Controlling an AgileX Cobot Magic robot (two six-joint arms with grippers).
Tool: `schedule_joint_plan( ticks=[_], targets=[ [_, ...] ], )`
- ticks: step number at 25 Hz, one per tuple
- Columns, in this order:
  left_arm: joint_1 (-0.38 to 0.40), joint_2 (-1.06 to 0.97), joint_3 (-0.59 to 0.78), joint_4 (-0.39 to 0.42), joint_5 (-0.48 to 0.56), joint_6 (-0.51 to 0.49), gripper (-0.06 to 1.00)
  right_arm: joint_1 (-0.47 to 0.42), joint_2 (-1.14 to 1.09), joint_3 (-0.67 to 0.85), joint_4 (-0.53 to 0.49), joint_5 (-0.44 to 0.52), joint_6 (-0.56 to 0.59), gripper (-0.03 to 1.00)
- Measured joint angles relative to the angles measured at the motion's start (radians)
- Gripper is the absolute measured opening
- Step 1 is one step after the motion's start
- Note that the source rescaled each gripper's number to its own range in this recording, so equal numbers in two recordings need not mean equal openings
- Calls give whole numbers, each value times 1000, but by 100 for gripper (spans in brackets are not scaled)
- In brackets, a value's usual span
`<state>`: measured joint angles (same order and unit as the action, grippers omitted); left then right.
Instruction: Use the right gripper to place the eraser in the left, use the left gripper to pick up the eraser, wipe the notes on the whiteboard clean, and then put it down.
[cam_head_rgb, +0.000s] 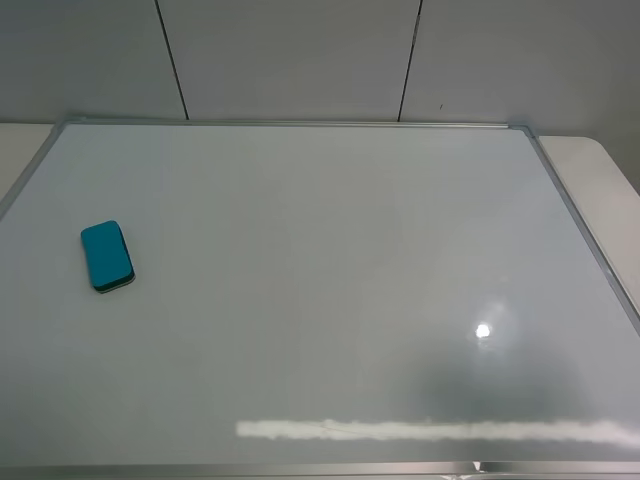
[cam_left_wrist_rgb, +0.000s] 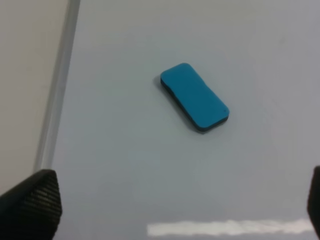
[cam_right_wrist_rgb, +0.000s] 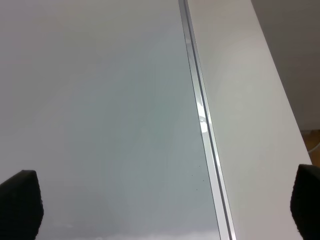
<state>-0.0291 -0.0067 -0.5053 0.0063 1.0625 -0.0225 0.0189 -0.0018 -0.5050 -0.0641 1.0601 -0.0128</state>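
The eraser (cam_head_rgb: 107, 256) lies flat, felt down, at the left of the whiteboard (cam_head_rgb: 330, 280), freed. No notes show, so wiping looks done. Left gripper (cam_left_wrist_rgb: 170, 210) hangs above it, jaws apart; right gripper (cam_right_wrist_rgb: 165, 207) likewise spread, empty, over the frame (cam_right_wrist_rgb: 202, 120).

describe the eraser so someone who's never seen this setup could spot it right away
A large white whiteboard with a thin silver frame fills the high view. Near its left edge, about halfway up, lies the eraser, a small rounded block. It is the only coloured thing on the board: teal-blue on top with a darker underside.
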Motion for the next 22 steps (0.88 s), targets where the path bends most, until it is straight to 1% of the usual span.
schedule_joint_plan(
  ticks=[22],
  targets=[
    [0, 0, 0, 1, 0, -1, 100, 0, 0, 0, 0, 0, 0, 100]
  ],
)
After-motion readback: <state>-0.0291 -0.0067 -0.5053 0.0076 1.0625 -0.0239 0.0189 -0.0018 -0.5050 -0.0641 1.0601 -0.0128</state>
